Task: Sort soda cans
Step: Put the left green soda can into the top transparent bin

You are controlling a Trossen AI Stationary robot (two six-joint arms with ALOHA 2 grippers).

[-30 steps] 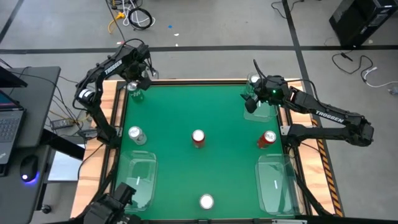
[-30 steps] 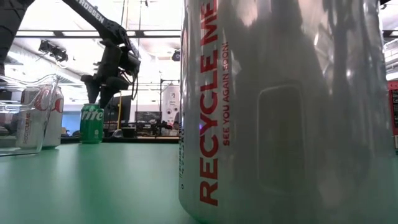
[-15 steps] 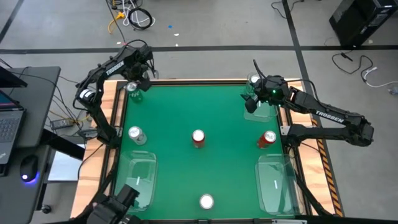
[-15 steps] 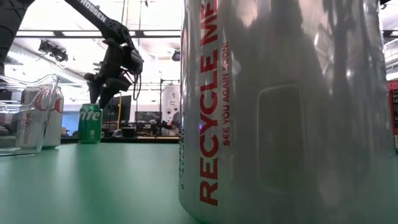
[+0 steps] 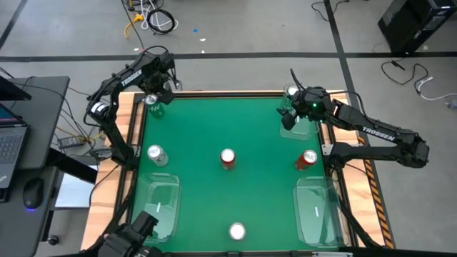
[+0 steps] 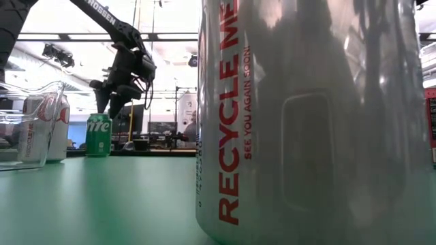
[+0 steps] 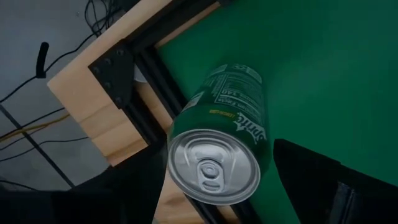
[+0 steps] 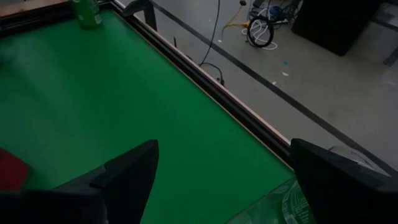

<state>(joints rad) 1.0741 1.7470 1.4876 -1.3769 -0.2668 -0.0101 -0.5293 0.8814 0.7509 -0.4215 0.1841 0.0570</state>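
A green can (image 5: 152, 101) stands upright at the table's far-left corner. My left gripper (image 5: 153, 88) hovers open just above it. In the left wrist view the green can's silver top (image 7: 214, 165) shows between the two dark fingers. In the low view my left gripper (image 6: 109, 107) ends just over the green can (image 6: 99, 135). My right gripper (image 5: 287, 115) is open near the far-right corner, beside another can top (image 5: 291, 91). Two red cans (image 5: 227, 158) (image 5: 307, 158) and two silver cans (image 5: 156, 153) (image 5: 237, 230) stand upright on the green mat.
Clear plastic trays sit at the near-left (image 5: 163, 207) and near-right (image 5: 318, 213) corners. The table has a wooden rim (image 7: 93, 106). In the low view the near silver can (image 6: 306, 122) fills most of the picture, with a clear tray (image 6: 24, 129) at the left.
My left gripper has stayed in place above the green can, staying open, and has held still for the last half second.
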